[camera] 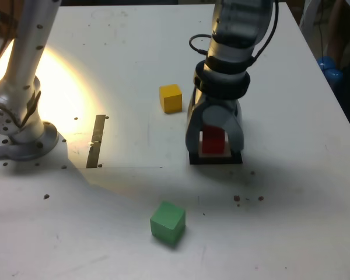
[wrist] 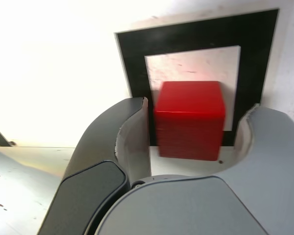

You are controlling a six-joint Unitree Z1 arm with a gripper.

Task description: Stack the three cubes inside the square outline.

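Arm reaching straight down, pincer (camera: pixel 213 142) low, jaws parted and vertical.

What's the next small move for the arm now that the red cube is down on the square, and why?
Probably lift the end effector straight up. The red cube sits within the square outline, and the wrist view shows gaps between the cube and both fingers, so it looks released. Rising vertically should clear it without a nudge, before heading to the yellow cube or green cube.
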